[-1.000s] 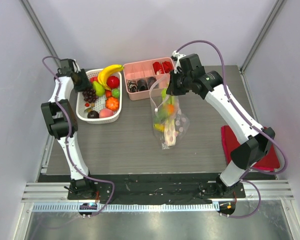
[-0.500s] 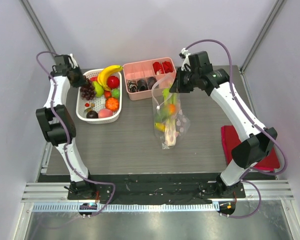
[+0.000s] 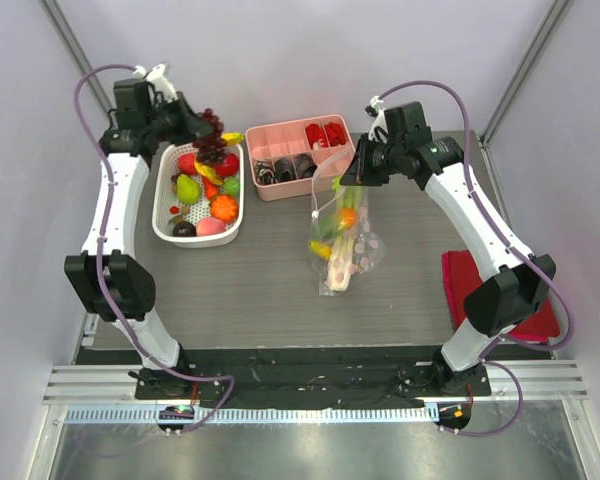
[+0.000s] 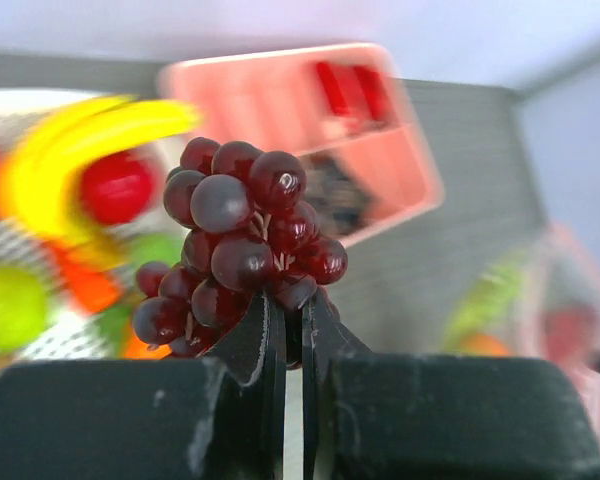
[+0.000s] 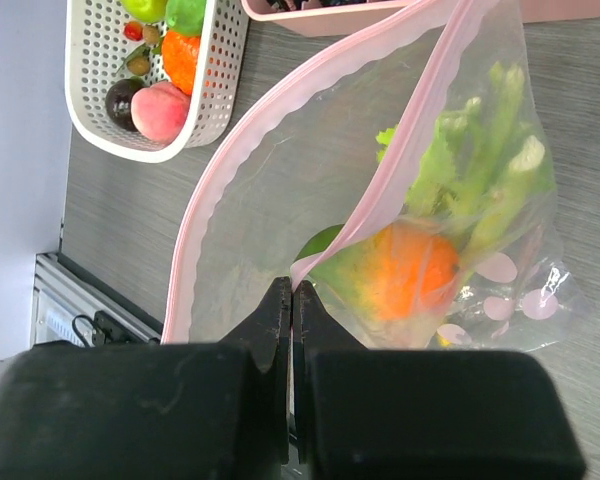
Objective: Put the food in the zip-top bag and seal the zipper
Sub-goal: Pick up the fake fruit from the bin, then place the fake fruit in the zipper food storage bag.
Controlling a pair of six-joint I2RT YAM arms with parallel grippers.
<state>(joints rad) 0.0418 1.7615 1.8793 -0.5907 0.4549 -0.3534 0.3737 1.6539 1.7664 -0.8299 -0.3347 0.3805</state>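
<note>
My left gripper is shut on the purple grapes and holds them in the air above the far edge of the white basket. In the left wrist view the grapes hang at the tips of my gripper. My right gripper is shut on the pinkish zipper edge of the clear zip-top bag and holds its mouth up and open. In the right wrist view my gripper pinches the zipper strip. An orange fruit, a green fruit and the leek lie inside.
The basket holds a banana, red, green and orange fruits and a peach. A pink compartment tray with dark and red pieces stands behind the bag. A red cloth lies at the right edge.
My left gripper has lifted the grapes out of the basket and moved up and to the right. My right gripper has shifted slightly right, still holding the bag's edge.
</note>
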